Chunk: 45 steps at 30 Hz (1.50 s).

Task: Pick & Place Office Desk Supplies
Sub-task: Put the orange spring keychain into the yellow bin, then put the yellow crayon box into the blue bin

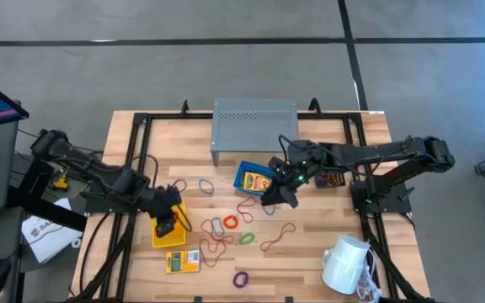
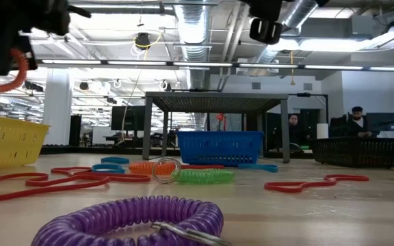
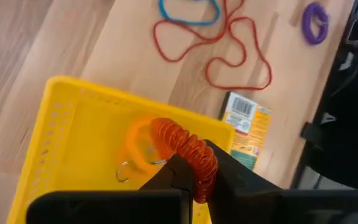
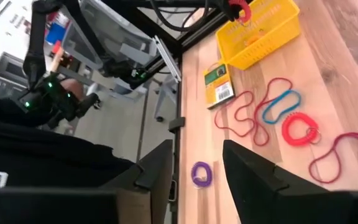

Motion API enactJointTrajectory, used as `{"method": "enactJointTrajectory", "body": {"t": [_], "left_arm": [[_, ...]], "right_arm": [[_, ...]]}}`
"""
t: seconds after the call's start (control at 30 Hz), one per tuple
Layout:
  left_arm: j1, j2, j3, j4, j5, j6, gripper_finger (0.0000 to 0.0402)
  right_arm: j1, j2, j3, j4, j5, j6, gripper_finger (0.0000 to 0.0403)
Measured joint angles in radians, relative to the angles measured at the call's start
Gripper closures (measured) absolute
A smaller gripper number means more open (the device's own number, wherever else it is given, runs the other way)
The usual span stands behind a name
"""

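Note:
My left gripper hovers over the yellow bin, shut on an orange-red coiled loop; the low view shows this loop above the bin's rim. A paler orange coil with a key ring lies inside the bin. My right gripper is partly open with nothing between its fingers, above the table just in front of the blue bin. Loose red, green, blue and purple loops lie flat on the wood. A yellow packet lies in front of the yellow bin. My left gripper pinches one stretch of the orange-red coil's ring between its two fingers. The fingers slant down from above. The rest of the loop arches out past the fingertips and stays clear of the bin.
A grey perforated riser stands at the far middle, with a black mesh bin to the right of the blue bin. A white mug sits at the near right. Thin red loops sprawl across the middle of the table.

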Motion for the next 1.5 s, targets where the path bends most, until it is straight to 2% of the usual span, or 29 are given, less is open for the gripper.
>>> {"method": "enactJointTrajectory", "body": {"t": [0.27,0.6,0.93,1.23,1.5], "left_arm": [[-0.149,-0.067,-0.096,0.035,-0.148,-0.167,0.0394],[-0.17,-0.064,-0.171,0.047,-0.152,-0.233,0.0393],[-0.168,-0.064,-0.176,0.051,-0.152,-0.233,0.0389],[-0.168,-0.063,-0.176,0.082,-0.147,-0.24,0.033],[-0.141,-0.063,-0.176,0.143,-0.066,-0.326,0.0254]], "right_arm": [[-0.01,0.0,0.0,-0.024,0.023,-0.034,0.0271],[-0.015,0.0,0.0,-0.02,0.023,-0.034,0.0272],[-0.014,0.0,0.0,-0.02,0.029,-0.027,0.0272],[-0.014,0.0,0.0,-0.019,0.042,-0.027,0.0272],[-0.013,0.0,0.0,-0.019,0.042,-0.029,0.0272]]}}
